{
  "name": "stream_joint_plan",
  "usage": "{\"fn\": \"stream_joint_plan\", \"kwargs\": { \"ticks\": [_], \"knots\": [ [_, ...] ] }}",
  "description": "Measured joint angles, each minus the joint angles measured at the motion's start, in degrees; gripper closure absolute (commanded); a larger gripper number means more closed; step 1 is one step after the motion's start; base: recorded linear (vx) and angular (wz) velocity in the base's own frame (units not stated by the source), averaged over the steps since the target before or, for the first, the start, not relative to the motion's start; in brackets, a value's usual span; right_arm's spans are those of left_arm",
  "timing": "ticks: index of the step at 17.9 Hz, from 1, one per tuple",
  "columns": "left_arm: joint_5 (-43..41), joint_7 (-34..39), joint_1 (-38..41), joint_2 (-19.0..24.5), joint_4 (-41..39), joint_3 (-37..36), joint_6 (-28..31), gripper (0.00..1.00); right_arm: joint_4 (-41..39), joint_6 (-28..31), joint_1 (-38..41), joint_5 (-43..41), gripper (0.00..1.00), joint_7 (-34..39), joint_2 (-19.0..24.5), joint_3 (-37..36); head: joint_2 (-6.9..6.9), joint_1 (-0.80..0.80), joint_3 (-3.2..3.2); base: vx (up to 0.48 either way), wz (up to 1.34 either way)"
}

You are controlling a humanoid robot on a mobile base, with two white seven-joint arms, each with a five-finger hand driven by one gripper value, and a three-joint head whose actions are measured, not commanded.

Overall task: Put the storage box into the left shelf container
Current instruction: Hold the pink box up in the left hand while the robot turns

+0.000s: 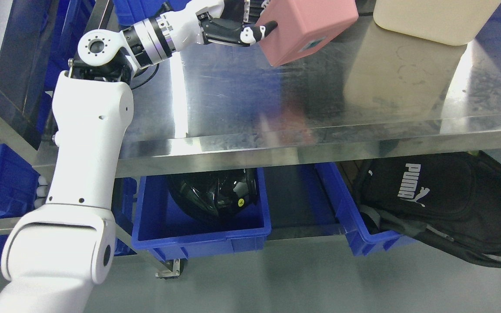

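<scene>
My left hand (233, 26) reaches across the steel table (233, 108), fingers (255, 34) curled against the pink storage box (309, 28) (tilted, near the table's far edge). Just right of it stands a cream container (433, 19). Below, blue bins (198, 226) sit on a lower shelf.

Two boxes are counted on the steel table (242, 108): one pink box (309, 28), one cream box (433, 19). Below, two blue bins (202, 237) (355, 230), one black helmet (213, 193) and one black backpack (442, 204) are recorded.
</scene>
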Motion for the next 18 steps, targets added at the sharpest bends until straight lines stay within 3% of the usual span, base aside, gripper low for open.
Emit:
{"fn": "stream_joint_plan", "kwargs": {
  "ticks": [4,12,18],
  "knots": [
    [8.82,9.86,8.97,-0.05,-7.23,-0.02,-2.97,0.99,0.0,0.0,0.0,0.0,0.0,0.0,0.0,0.0,0.0,0.0,0.0,0.0,0.0],
    [12.77,45.34,28.51,-0.11,-25.03,-10.81,-20.53,0.99,0.0,0.17,-0.01,0.0,0.0,-0.02,0.0,0.0,-0.09,0.0,0.0,-0.021,0.1],
    [11.74,49.42,37.2,-0.13,-33.27,-16.89,-23.84,0.99,0.0,0.15,0.02,0.0,0.0,-0.04,0.0,0.0,-0.05,0.0,0.0,-0.112,0.61]
  ]
}}
